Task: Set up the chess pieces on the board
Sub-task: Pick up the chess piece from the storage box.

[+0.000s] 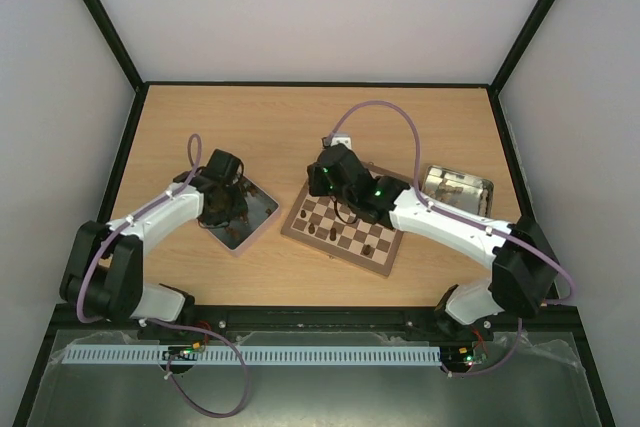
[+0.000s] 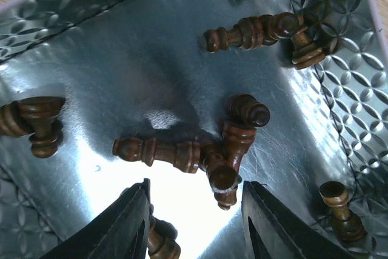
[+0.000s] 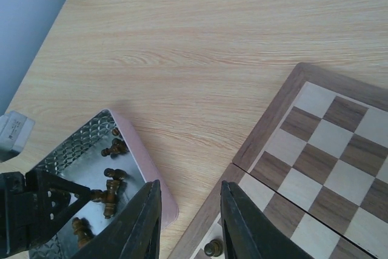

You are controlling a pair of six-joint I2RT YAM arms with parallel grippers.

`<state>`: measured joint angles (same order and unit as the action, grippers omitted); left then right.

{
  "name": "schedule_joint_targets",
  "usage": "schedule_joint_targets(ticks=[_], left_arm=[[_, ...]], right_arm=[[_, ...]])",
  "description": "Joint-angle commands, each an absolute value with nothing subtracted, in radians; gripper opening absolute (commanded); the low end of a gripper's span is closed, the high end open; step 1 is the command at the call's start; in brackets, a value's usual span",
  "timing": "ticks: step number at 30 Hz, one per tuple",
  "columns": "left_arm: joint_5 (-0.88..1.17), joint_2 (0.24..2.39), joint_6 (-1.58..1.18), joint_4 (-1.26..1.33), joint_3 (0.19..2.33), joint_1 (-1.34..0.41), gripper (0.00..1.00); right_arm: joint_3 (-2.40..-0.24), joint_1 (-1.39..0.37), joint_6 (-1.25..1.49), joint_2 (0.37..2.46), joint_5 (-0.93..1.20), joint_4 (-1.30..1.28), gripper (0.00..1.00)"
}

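Chess pieces (image 2: 157,150), well over ten, two trays (image 2: 121,71)

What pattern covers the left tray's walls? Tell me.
The tray walls carry an embossed lattice of overlapping circles on metal; clearest in the left wrist view.

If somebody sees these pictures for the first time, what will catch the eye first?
Most likely the shiny metal tray left of the board, where dark chess pieces lie tumbled on their sides under the open left gripper. Next comes the chequered board itself, with only a few pieces standing and the right gripper open above its edge.
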<state>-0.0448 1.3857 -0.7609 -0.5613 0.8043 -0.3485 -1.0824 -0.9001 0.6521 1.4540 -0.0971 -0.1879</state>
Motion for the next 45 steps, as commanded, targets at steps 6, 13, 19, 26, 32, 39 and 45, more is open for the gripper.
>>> schedule_joint_targets(ticks=[6, 13, 19, 26, 32, 39, 45], left_arm=[[-0.014, 1.466, -0.717, -0.499, 0.832, -0.351, 0.39], [-0.024, 1.508, -0.714, -0.475, 0.838, -0.352, 0.3], [-0.045, 1.506, -0.706, -0.491, 0.855, -0.352, 0.12], [-0.074, 1.411, -0.686, -0.567, 0.877, -0.354, 0.08], [-0.048, 1.339, -0.67, -0.632, 0.925, -0.39, 0.09], [0.048, 1.289, -0.705, -0.604, 0.92, -0.391, 0.1], [0.134, 1.25, -0.723, -0.574, 0.937, -0.391, 0.1]], right_arm=[[-1.043, -0.896, 0.668, 1.409, -0.157, -0.17, 0.27], [-1.032, -0.897, 0.671, 1.401, -0.161, -0.172, 0.27], [-1.024, -0.896, 0.678, 1.39, -0.17, -0.176, 0.26], [-1.016, -0.896, 0.685, 1.375, -0.176, -0.17, 0.26], [-0.999, -0.897, 0.698, 1.351, -0.188, -0.156, 0.26], [-0.97, -0.897, 0.701, 1.33, -0.169, -0.133, 0.27], [-0.905, -0.896, 0.681, 1.337, 0.007, -0.019, 0.31]])
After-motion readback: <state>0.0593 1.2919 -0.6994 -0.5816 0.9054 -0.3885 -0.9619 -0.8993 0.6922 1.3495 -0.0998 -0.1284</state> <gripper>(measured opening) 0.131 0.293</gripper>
